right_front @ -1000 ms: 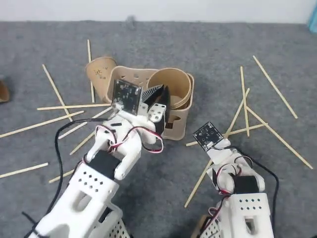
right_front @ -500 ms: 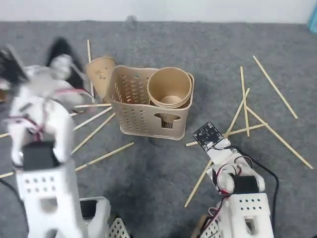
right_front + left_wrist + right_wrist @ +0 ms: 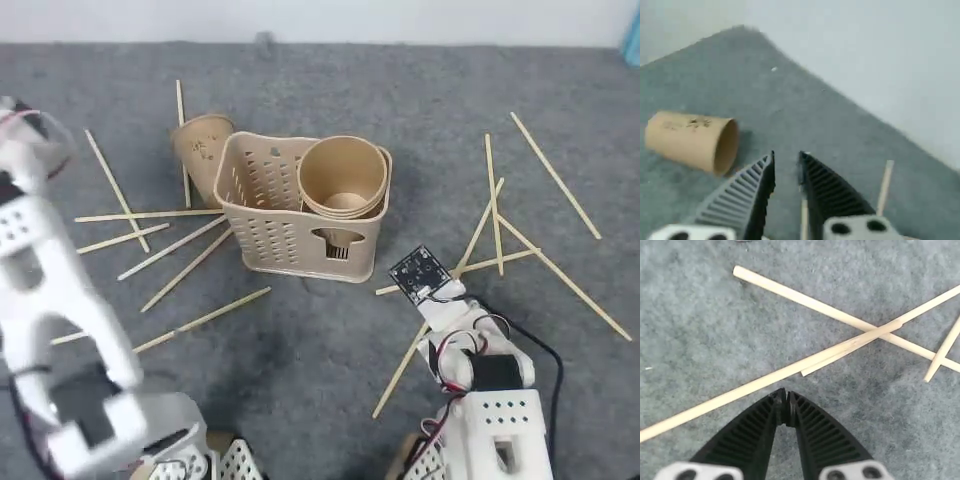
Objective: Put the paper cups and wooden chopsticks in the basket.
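Note:
A tan basket [image 3: 285, 235] stands mid-carpet with stacked paper cups [image 3: 343, 178] in its right end. Another paper cup [image 3: 200, 148] lies tipped against the basket's far left corner. Wooden chopsticks lie scattered left [image 3: 175, 247] and right [image 3: 494, 205] of the basket. My left arm [image 3: 45, 270] stands raised at the far left; its gripper [image 3: 787, 159] is slightly open and holds nothing, above a paper cup [image 3: 690, 140] lying on its side. My right gripper [image 3: 785, 401] is shut and empty, just over crossed chopsticks [image 3: 805, 362] right of the basket.
The floor is grey carpet [image 3: 330, 350] with a pale wall along the far edge. A chopstick [image 3: 884, 182] lies beyond the left gripper. The right arm's base [image 3: 495, 420] sits at the front right.
The left arm has swung away from the basket to the far left and risen. The right arm has not moved.

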Robot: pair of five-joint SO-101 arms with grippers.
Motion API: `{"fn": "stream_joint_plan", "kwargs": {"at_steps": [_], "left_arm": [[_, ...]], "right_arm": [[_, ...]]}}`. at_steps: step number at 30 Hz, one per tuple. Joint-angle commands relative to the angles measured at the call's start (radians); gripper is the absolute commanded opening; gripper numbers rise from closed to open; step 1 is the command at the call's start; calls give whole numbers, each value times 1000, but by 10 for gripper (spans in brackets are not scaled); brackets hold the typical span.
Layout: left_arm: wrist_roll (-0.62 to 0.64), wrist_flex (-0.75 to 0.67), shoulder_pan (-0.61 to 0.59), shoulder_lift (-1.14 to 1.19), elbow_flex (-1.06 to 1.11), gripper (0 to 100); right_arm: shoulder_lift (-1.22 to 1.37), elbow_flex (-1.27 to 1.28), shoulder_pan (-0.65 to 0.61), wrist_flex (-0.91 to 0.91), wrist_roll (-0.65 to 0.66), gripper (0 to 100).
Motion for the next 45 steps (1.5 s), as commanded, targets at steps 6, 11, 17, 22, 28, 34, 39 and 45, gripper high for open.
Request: {"fn": "stream_joint_plan", "kwargs": {"at_steps": [6, 11, 17, 22, 28, 34, 39, 45], "left_arm": [[-121, 0, -140, 347, -262, 228], [-157, -41, -176, 503, -371, 228], [-163, -95, -199, 652, -487, 230], [-163, -95, -199, 746, -575, 231], [-163, -95, -201, 847, -650, 231], [-160, -95, -224, 902, -691, 228], [-161, -95, -267, 910, -699, 228], [-163, -97, -308, 911, -693, 228]], "right_arm": [[-12, -8, -8, -18, -2, 9], [-12, -8, -8, -18, -2, 9], [-12, -8, -8, -18, -2, 9], [-12, -8, -8, -19, -2, 9], [-12, -8, -8, -19, -2, 9], [-12, -8, -8, -19, -2, 9], [-12, -8, -8, -19, -2, 9], [-12, -8, -8, -19, -2, 9]]}}
